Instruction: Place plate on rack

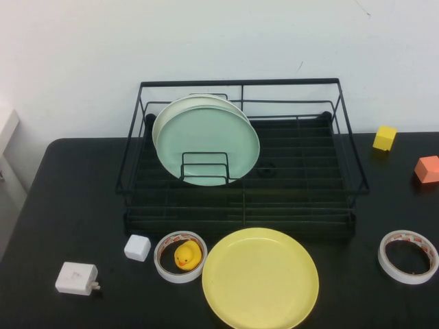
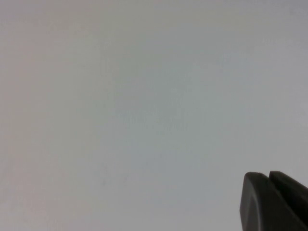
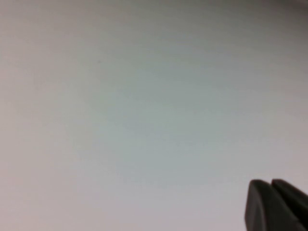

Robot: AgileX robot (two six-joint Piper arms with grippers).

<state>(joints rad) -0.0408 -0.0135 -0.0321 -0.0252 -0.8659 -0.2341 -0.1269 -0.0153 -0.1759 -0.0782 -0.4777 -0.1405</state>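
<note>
The yellow plate (image 1: 260, 278) lies flat on the black table at the front, just in front of the black wire rack (image 1: 302, 179). A pale mint-green plate (image 1: 208, 142) and a cream-white plate (image 1: 167, 115) behind it stand upright in the rack's left part. Neither arm shows in the high view. My left gripper (image 2: 267, 179) shows only in the left wrist view, fingers together, facing a blank pale wall. My right gripper (image 3: 270, 185) shows only in the right wrist view, fingers together, facing the same kind of blank surface.
A tape ring (image 1: 180, 257) with a yellow rubber duck (image 1: 186, 256) inside lies left of the yellow plate. A white cube (image 1: 137, 247) and a white charger (image 1: 76, 279) lie further left. Another tape ring (image 1: 408, 256) lies at the right. A yellow block (image 1: 385, 137) and an orange block (image 1: 428, 168) sit at the far right.
</note>
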